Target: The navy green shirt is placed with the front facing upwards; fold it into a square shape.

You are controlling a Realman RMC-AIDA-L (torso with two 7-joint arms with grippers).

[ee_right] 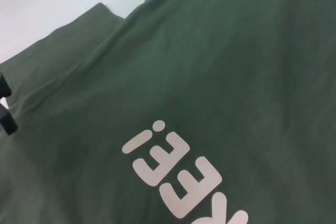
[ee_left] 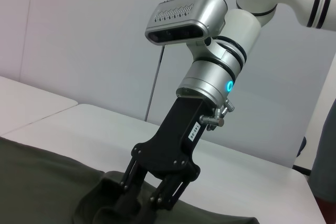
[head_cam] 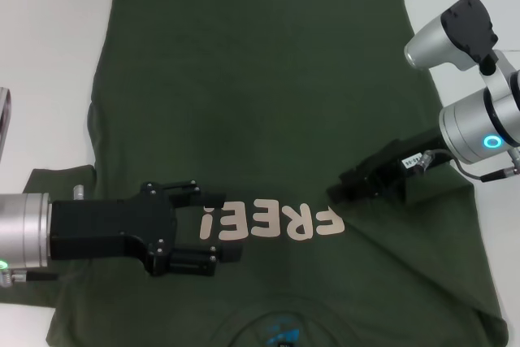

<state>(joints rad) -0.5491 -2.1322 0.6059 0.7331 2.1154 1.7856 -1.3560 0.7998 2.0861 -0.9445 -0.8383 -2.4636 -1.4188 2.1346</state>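
Green cloth fills most of the head view: the navy green shirt (head_cam: 268,103) lies front up on the white table (head_cam: 49,54), collar at the bottom edge. At lower left, the left gripper (head_cam: 218,229) hovers with its fingers apart by the "FREE!" letters (head_cam: 272,221). At middle right, the right gripper (head_cam: 337,193) is letting go of a fold of shirt and has pulled that side inward. I think the folding has only begun.
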